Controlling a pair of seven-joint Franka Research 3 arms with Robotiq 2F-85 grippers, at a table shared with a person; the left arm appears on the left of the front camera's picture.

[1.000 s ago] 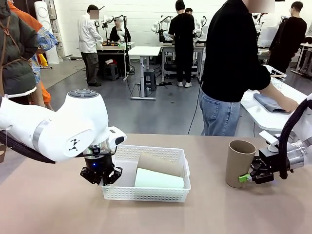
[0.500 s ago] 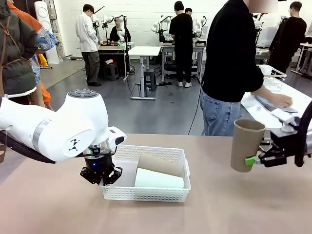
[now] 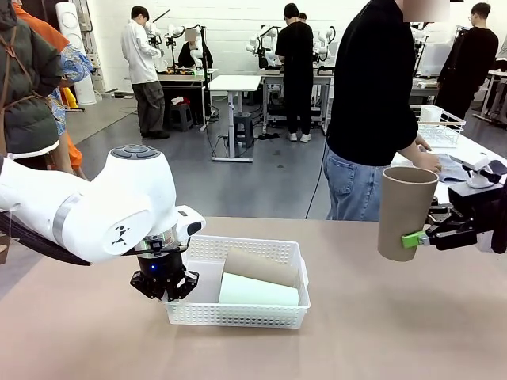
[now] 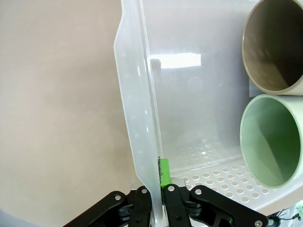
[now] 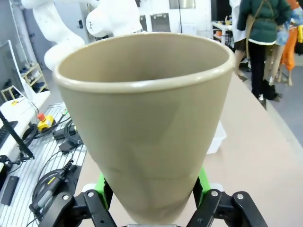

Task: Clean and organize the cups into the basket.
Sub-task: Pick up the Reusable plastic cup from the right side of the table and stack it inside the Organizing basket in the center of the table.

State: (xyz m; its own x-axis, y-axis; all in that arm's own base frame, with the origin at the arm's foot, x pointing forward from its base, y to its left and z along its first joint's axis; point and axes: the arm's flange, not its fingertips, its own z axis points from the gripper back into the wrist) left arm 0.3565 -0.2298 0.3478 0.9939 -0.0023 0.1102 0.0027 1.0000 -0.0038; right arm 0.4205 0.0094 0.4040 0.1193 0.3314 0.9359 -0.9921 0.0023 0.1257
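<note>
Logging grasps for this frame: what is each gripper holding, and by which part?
The right gripper holds the upright tan cup by its lower wall, near the base. The left gripper pinches the basket by its left end wall.

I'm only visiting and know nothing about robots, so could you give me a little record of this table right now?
Left gripper: shut on the side wall of the shallow white plastic lattice basket
Right gripper: shut on a tan-brown tapered tumbler, upright, held clear of the table
In basket: second tan-brown tumbler and pale mint green tumbler, lying side by side
Person: standing at the far side, reaching toward another table
</note>
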